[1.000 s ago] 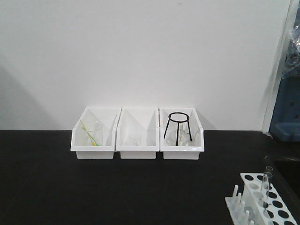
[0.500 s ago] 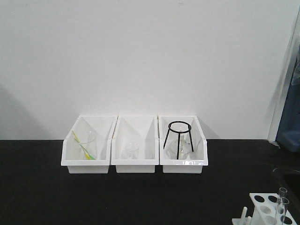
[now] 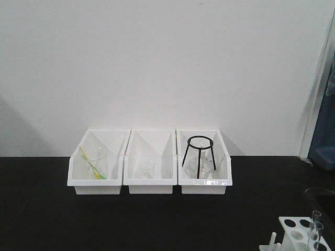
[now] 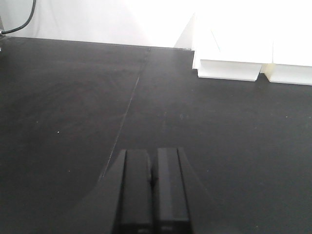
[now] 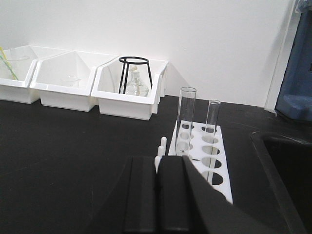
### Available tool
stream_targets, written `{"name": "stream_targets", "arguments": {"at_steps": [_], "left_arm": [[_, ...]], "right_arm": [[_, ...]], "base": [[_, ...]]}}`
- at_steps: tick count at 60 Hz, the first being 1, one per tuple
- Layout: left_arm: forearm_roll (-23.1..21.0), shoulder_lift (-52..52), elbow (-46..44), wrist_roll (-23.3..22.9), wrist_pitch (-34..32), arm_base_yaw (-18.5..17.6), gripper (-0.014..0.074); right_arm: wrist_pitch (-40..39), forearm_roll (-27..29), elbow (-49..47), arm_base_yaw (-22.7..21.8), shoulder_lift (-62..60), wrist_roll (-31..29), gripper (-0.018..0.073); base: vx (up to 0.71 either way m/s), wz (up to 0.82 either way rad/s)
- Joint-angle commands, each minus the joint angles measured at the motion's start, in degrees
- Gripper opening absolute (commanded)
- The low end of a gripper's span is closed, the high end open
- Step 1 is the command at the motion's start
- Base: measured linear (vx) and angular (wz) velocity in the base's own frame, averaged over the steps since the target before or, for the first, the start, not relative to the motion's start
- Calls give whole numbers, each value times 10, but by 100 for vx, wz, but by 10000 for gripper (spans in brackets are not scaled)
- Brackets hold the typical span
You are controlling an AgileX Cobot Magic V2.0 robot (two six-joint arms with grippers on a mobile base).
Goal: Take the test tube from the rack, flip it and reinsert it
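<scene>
The white rack (image 5: 207, 156) stands on the black table, just ahead and right of my right gripper (image 5: 156, 163). Two clear test tubes stand upright in it: a wider one (image 5: 186, 117) at the left and a slimmer one (image 5: 212, 119) at the right. The rack's pegs (image 5: 159, 151) poke up right behind my fingertips. The right gripper is shut and empty. In the front view only the rack's far corner (image 3: 298, 232) and the tube tops (image 3: 315, 225) show at the bottom right. My left gripper (image 4: 152, 156) is shut and empty over bare black table.
Three white bins (image 3: 152, 164) stand in a row against the back wall; the left holds a beaker with a yellow-green rod (image 3: 93, 163), the right a black wire tripod (image 3: 199, 154) and a flask. A dark sink edge (image 5: 282, 165) lies right of the rack.
The front view has shifted: the bins sit lower and slightly left in frame, and the rack has slid down to the bottom right corner. Between half a second ago and now almost nothing moves.
</scene>
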Motion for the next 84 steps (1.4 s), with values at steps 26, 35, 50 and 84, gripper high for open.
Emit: {"name": "stream_targets", "arguments": {"at_steps": [26,35,50,84], "left_arm": [[-2,-2,1,0,-50,-4,-6],[-2,-2,1,0,-50,-4,-6],[-2,-2,1,0,-50,-4,-6],[-2,-2,1,0,-50,-4,-6]], "right_arm": [[-50,-2,0,2,-6,-4,-11],[-50,-2,0,2,-6,-4,-11],[-50,-2,0,2,-6,-4,-11],[-156,31,-3,2,-6,18,-8]], "base": [[-1,0],[-10,0],[-12,-1],[-3,0]]}}
